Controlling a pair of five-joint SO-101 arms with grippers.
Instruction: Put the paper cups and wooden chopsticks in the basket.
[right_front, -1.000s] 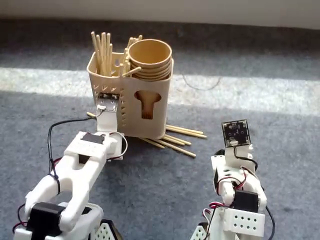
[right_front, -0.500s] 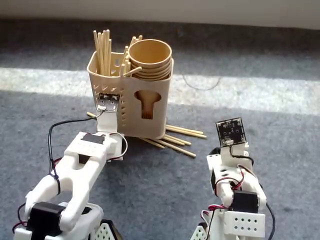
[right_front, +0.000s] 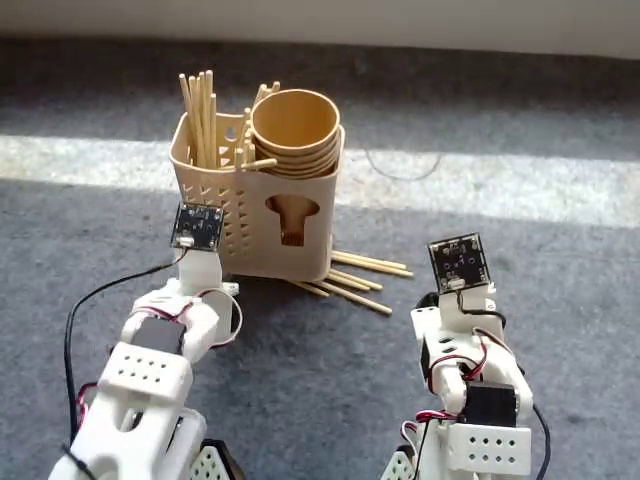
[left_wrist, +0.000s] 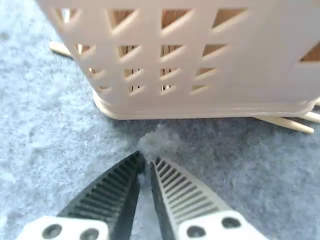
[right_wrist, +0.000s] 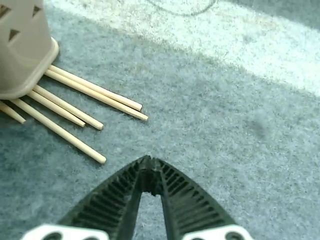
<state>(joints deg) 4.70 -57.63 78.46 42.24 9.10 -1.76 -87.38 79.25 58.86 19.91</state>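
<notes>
Left tool (left_wrist: 147, 162) withdrawn, one basket (left_wrist: 260, 70), loose chopsticks (right_wrist: 75, 140)

The left gripper (left_wrist: 146, 162), its jaws closed tip to tip, hangs over grey carpet (left_wrist: 45, 135) near the perforated basket (left_wrist: 260, 65), with wooden chopsticks (left_wrist: 287, 122) poking from beneath it.

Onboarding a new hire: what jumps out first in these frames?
The beige perforated plastic basket stands mid-carpet, holding a stack of tan paper cups and upright wooden chopsticks. Loose wooden chopsticks lie on the grey carpet at its base. The left arm's fingers and the right arm's fingers are shut, empty, before it.
</notes>
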